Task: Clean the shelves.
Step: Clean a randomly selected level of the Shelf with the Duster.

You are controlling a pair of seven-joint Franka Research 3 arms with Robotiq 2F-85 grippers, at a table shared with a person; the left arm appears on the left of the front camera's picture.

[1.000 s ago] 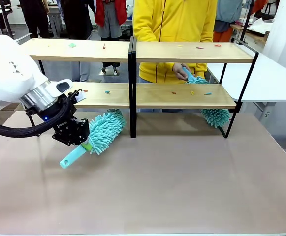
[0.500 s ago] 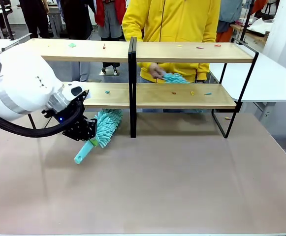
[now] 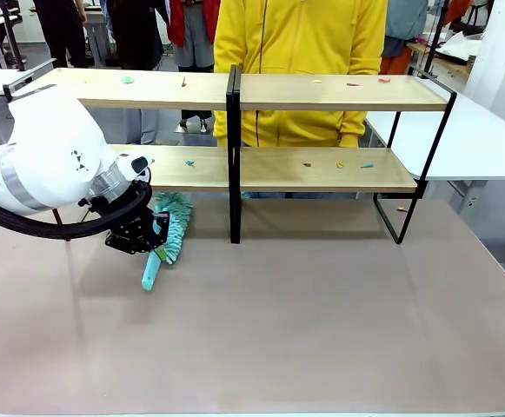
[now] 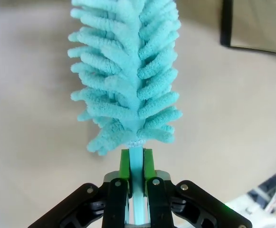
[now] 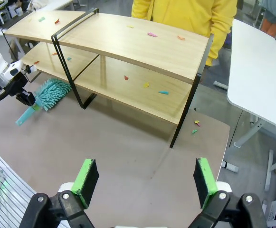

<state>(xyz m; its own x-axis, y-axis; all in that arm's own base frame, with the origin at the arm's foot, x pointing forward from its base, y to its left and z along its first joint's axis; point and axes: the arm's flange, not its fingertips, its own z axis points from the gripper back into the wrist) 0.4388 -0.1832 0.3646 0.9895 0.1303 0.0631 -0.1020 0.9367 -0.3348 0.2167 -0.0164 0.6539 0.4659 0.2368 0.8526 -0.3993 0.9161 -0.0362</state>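
Shelves (image 3: 322, 93): stand across the far half of the table (image 3: 322, 313), with a person in yellow (image 3: 300, 52) behind. Coloured scraps (image 3: 338, 163) dot both boards, so cleaning looks barely begun. Left gripper (image 3: 148, 233): jaws clamped on the handle of the teal duster (image 3: 176, 217), whose head sits low under the lower board's left end, near the black centre post (image 3: 233, 156). Right gripper (image 5: 145, 183): jaws wide apart, empty, well back from the rack.

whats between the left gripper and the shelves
The fluffy head of the teal duster held by the left gripper, pointing toward the shelves; front view.
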